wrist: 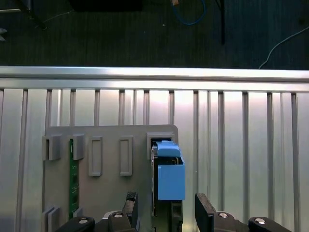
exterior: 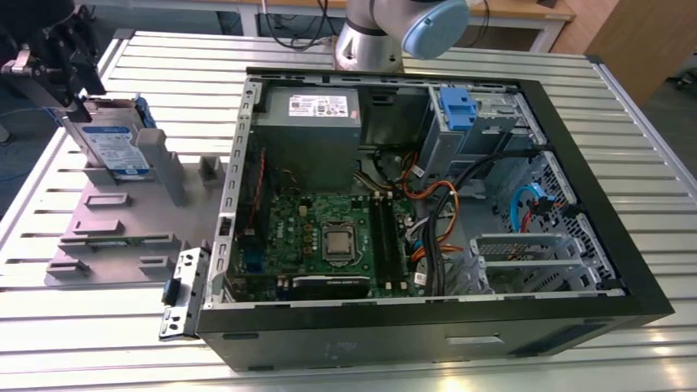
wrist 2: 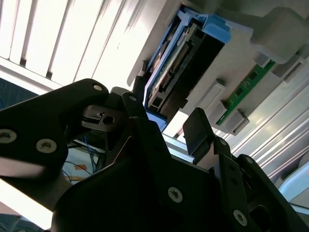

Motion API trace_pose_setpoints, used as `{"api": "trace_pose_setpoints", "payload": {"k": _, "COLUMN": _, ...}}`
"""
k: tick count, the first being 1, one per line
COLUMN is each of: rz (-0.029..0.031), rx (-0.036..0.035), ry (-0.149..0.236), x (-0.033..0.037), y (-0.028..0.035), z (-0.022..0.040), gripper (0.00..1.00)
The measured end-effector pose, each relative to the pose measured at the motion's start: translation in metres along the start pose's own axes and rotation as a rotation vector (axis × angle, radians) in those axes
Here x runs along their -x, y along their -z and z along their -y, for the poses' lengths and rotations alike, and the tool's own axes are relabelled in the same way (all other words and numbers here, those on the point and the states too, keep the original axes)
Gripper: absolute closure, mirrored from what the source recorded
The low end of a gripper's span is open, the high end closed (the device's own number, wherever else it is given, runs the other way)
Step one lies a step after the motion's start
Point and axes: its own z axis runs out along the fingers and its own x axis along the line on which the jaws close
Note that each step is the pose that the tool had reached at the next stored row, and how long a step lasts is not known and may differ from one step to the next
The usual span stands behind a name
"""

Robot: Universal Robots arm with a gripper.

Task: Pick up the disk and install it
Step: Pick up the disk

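Note:
The disk (exterior: 113,144) is a silver hard drive in a blue carrier. It stands on edge in a slot of the grey holder (exterior: 109,237) at the exterior view's left. My gripper (exterior: 68,90) hangs just above its upper end. In both wrist views the black fingers (wrist: 203,212) straddle the disk's blue-capped end (wrist: 170,176) with gaps on both sides, so the gripper (wrist: 166,212) is open. The second wrist view shows the disk's connector edge (wrist 2: 176,65) beyond the gripper (wrist 2: 166,118).
An open computer case (exterior: 642,278) lies at the exterior view's right, with a motherboard (exterior: 326,237), cables, a grey power supply (exterior: 310,114) and a drive bay with a blue latch (exterior: 455,106). A green memory stick (wrist: 73,174) sits in the holder. The slatted metal table (exterior: 65,327) surrounds everything.

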Motion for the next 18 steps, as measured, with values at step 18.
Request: {"api": "trace_pose_setpoints", "payload": {"k": 18, "rz": 0.0000, "rx": -0.0001, "ry": 0.000, "x": 0.0018, "y": -0.0143, "z": -0.0119, "gripper": 0.41}}
